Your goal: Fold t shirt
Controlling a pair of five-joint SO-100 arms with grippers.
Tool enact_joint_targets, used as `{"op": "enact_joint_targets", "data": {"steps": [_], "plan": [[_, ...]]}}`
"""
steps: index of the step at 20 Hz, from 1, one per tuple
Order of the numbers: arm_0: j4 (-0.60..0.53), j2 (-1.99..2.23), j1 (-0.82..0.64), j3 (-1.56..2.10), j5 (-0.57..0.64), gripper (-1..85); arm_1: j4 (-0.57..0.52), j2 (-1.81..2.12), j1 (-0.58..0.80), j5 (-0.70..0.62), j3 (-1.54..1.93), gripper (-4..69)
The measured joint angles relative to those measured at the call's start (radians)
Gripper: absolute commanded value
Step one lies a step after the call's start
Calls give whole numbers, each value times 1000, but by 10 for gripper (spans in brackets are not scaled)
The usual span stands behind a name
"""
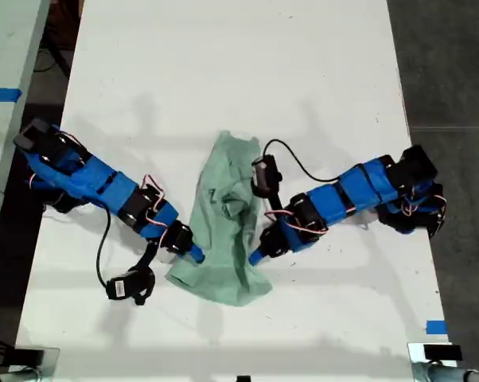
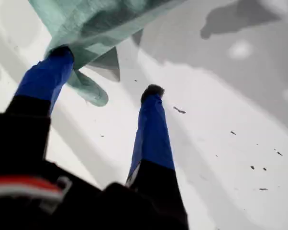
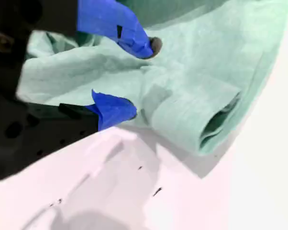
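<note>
shirt (image 1: pixel 222 231) bunched mid-table (image 1: pixel 223 72), between our arms | my first gripper (image 2: pixel 105 72) jaws wide open, one finger touching shirt edge, nothing held | my second gripper (image 3: pixel 139 76) jaws open over fabric

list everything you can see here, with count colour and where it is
t shirt: one, pale mint green, wrinkled and bunched lengthwise, middle of the table between the two arms
table: one, white, fills most of the exterior view
blue tape marks: three, blue, one near the exterior view's lower right on the table, two on the neighbouring surface at its left edge
neighbouring surface: one, pale, along the exterior view's left edge
floor: dark grey, along the exterior view's right edge
my first gripper: one, blue fingers, open, one finger against the shirt's edge, the other over bare table
my second gripper: one, blue fingers, open, at a folded shirt edge
</note>
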Motion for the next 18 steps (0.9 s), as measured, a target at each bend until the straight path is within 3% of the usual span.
{"op": "enact_joint_targets", "data": {"steps": [6,10,11,14,16,18], "plan": [[46,-249,35,-252,-25,148,-181,-58,-35,-31,-15,302],[117,-247,43,-256,-66,134,-189,-60,-48,-40,-15,264],[150,-221,44,-256,-72,133,-152,-60,-49,-38,-44,265],[219,-129,34,-256,-49,126,110,20,-55,80,-43,281],[225,-135,6,-276,-8,128,152,86,-71,98,-41,285],[259,-170,-6,-342,0,148,100,92,-75,72,-41,291]]}}
